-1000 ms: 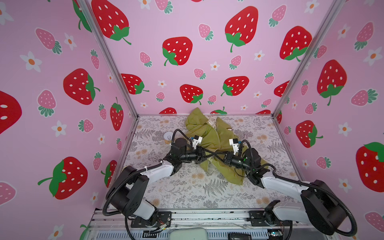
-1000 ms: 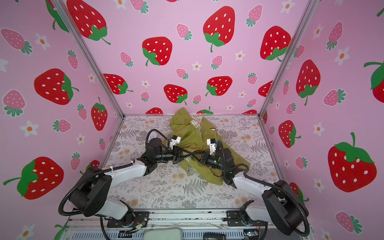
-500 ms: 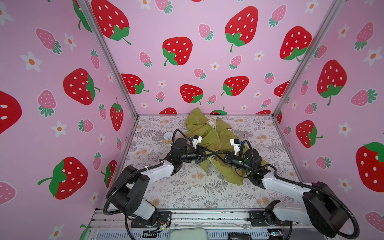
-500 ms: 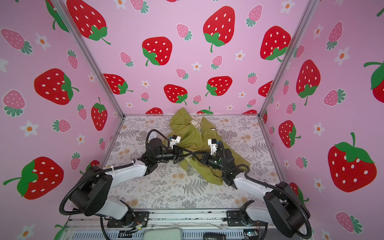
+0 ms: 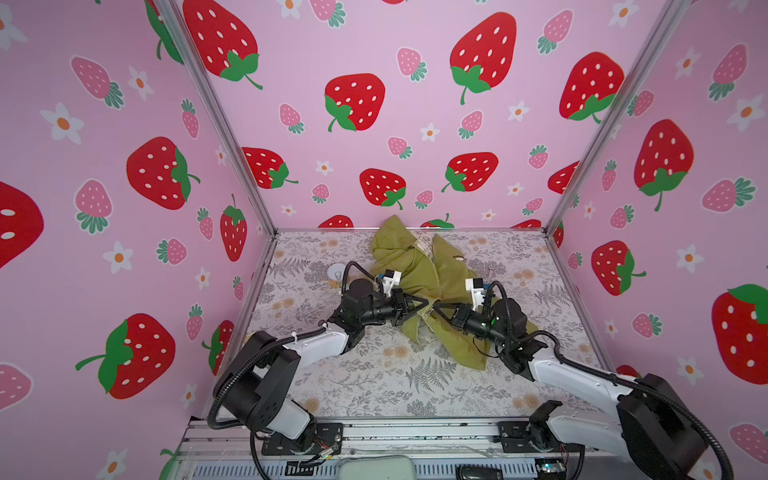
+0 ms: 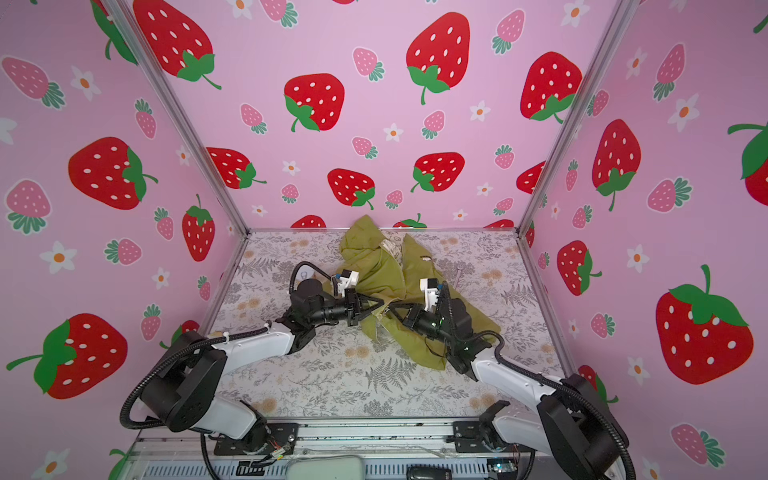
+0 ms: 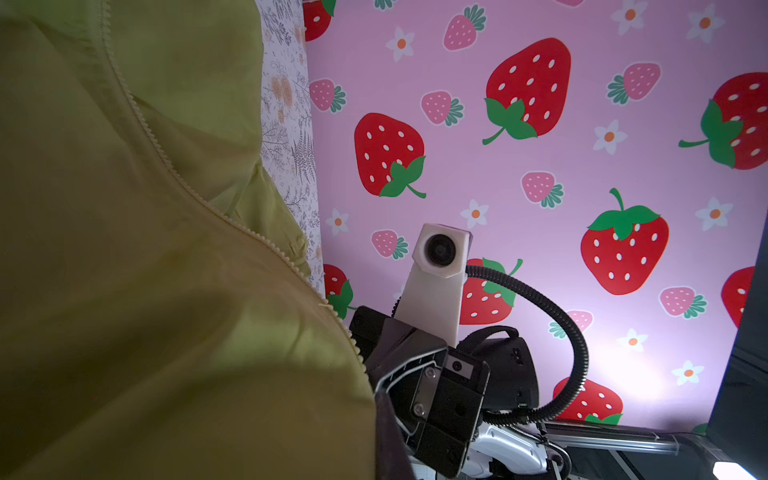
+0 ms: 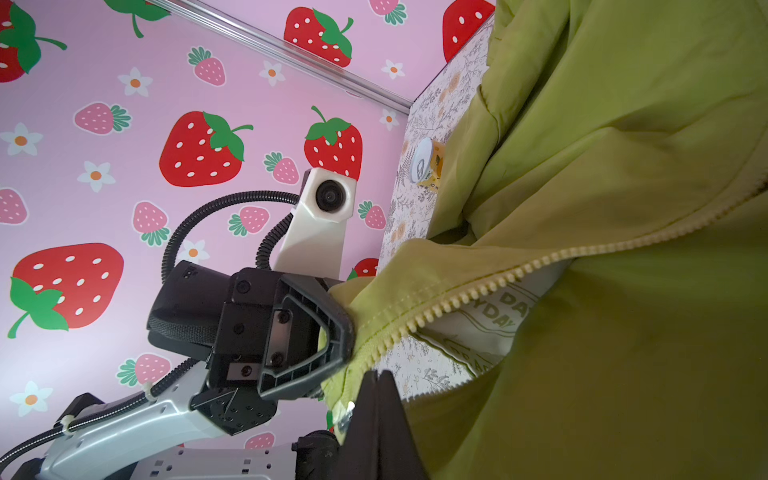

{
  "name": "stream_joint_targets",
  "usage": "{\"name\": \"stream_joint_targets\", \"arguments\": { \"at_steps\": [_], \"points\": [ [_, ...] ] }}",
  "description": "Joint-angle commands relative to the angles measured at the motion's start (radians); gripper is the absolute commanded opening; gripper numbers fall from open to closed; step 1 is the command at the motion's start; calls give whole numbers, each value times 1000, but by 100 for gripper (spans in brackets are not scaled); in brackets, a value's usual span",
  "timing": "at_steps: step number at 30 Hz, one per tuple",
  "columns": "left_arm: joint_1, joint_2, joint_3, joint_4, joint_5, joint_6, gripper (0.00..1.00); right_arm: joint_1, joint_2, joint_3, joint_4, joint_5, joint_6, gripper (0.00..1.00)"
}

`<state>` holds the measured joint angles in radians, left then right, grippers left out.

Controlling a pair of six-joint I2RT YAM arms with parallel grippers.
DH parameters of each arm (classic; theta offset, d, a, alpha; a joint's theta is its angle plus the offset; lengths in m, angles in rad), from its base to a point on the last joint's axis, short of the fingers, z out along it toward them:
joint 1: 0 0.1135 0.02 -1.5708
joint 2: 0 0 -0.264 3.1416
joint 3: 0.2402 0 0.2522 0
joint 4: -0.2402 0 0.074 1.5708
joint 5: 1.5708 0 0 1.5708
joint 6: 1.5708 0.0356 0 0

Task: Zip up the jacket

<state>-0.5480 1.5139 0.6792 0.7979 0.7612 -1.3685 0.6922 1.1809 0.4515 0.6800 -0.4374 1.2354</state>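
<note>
Just below center in both top views, the jacket [image 5: 415, 266] lay rumpled on the table [image 5: 365, 386] with the left claw [image 5: 424, 300] and right claw [image 5: 435, 309] each clenched on a bottom front edge, so I'd say the trick was pulling both zipper rows [image 8: 478, 291] taut and level.

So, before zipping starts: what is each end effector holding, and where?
The jacket: left end effector pinches one zipper edge near the hem, right end effector the other.
</note>
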Motion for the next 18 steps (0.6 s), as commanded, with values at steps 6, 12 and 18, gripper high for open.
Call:
{"name": "stream_joint_targets", "arguments": {
  "at_steps": [6,12,18],
  "points": [
    [-2,-20,-37,52,-42,-11,38,7,7,31,-2,44,-2,0],
    [-18,-79,-73,-51,-74,63,52,9,36,56,-2,51,-7,0],
    [-75,-97,-65,-95,-89,119,54,14,65,73,7,44,-4,0]
  ]
}}
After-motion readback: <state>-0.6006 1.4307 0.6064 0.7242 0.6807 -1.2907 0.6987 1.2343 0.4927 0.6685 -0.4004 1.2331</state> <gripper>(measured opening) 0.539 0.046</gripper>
